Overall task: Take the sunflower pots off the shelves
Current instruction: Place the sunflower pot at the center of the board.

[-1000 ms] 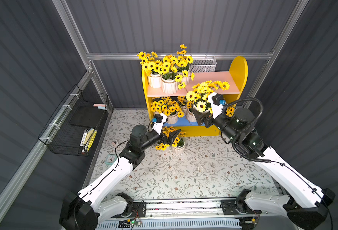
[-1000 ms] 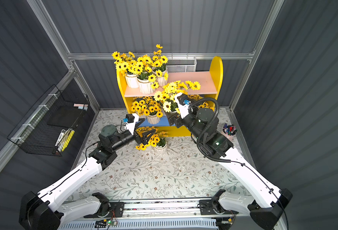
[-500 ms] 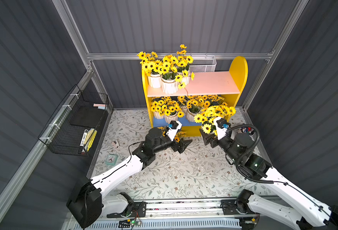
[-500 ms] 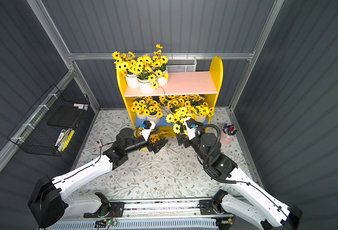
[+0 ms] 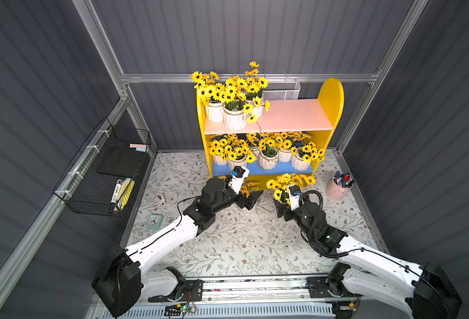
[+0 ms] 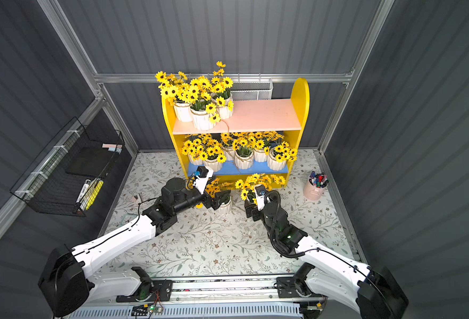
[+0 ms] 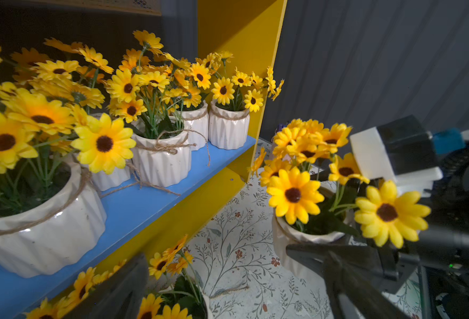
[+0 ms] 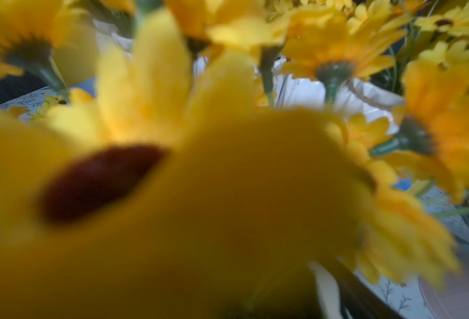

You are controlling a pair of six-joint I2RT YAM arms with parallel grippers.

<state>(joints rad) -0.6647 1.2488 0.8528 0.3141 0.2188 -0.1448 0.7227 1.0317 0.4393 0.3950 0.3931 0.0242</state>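
In both top views the shelves (image 5: 331, 94) stand against the back wall, upper middle of the frame. Three pots (image 5: 234, 118) crowd the left end of the pink board (image 5: 296, 116), and its right part lies open. More pots fill the blue board (image 5: 283, 169) from side to side.

Below the shelves, near frame centre, the left gripper (image 5: 251, 199) hangs over the front pot (image 6: 225, 206) on the worktop (image 5: 241, 248). Its jaws are wide and we see them gripping nothing. Just to the right, the right gripper (image 5: 280, 203) sits under the blooms of the held pot (image 5: 288, 182). Only a narrow gap parts the two grippers. The pen cup (image 5: 338, 190) stands near those blooms, by the worktop's right edge. Open worktop spreads toward the lower frame between the arms.

In the left wrist view the blue board (image 7: 150, 198) slants from lower left to centre and ends at the side panel (image 7: 241, 41). Our left jaws stand far apart at the lower edge, with the front pot (image 7: 189, 306) low between them. At the right, one of the right gripper's fingers (image 7: 352, 255) lies across the held pot's (image 7: 291, 234) wall, so those jaws clasp it. We cannot tell whether that pot rests on the worktop.

In the right wrist view blurred petals fill the frame and hide the jaws.
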